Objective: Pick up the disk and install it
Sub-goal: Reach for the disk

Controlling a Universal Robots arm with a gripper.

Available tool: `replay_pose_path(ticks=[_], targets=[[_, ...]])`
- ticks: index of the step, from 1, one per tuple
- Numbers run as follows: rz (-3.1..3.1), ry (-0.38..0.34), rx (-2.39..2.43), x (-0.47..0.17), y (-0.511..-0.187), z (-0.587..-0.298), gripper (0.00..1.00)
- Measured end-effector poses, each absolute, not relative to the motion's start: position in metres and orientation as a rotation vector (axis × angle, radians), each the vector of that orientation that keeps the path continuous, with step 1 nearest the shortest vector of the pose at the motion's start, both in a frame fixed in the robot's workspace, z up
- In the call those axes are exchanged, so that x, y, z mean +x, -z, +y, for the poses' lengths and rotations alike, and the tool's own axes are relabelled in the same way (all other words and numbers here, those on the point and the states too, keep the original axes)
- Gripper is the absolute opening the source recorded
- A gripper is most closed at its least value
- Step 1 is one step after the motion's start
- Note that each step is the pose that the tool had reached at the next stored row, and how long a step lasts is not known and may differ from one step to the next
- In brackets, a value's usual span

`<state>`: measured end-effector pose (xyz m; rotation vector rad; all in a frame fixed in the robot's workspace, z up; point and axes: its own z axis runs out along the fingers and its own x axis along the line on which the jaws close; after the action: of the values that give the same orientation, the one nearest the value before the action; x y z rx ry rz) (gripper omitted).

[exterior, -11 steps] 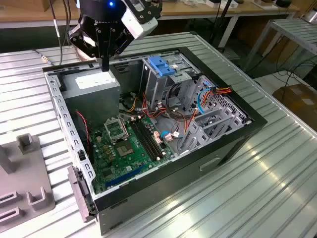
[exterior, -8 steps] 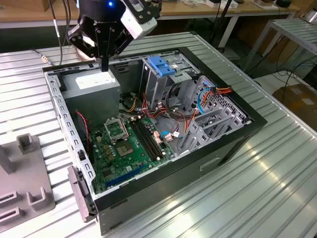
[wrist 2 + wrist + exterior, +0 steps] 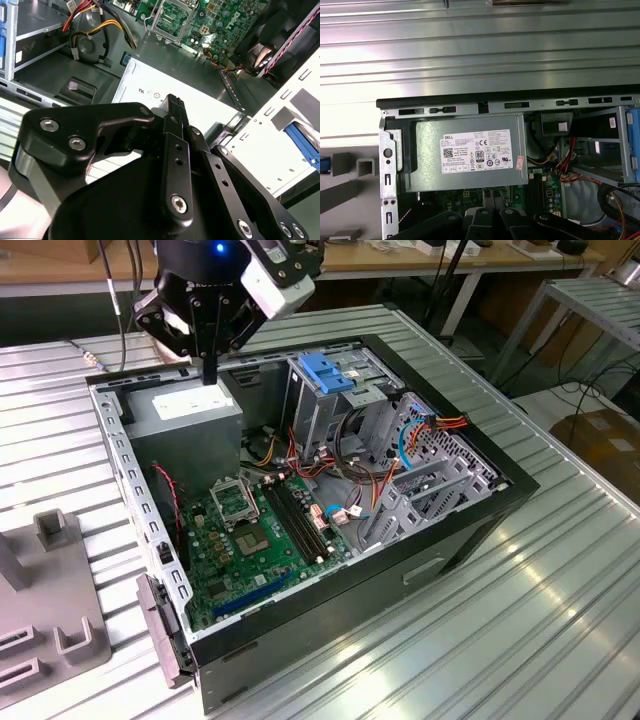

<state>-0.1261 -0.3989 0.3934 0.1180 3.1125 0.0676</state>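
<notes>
The disk is out of view. My gripper (image 3: 210,378) hangs over the back corner of the open computer case (image 3: 470,515), just above the grey power-supply box (image 3: 190,420) with its white label. Its fingers are pressed together and hold nothing. In the second wrist view the shut gripper (image 3: 174,101) points down at the power-supply box (image 3: 150,82). The first wrist view looks straight down on the power-supply box (image 3: 470,152), with the gripper's black links (image 3: 490,222) in front.
Inside the case lie a green motherboard (image 3: 250,530), red, yellow and orange cables (image 3: 350,465), and a metal drive cage topped by a blue plastic latch (image 3: 325,370). A grey slotted fixture (image 3: 50,630) stands on the ribbed metal table (image 3: 560,610) at the exterior view's left.
</notes>
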Motion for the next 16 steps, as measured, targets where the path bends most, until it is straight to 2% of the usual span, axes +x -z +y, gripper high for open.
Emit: replay_pose_path(ticks=[16], targets=[[3.112,-0.068,0.118,-0.1326,-0.3933,-0.3989,0.1]])
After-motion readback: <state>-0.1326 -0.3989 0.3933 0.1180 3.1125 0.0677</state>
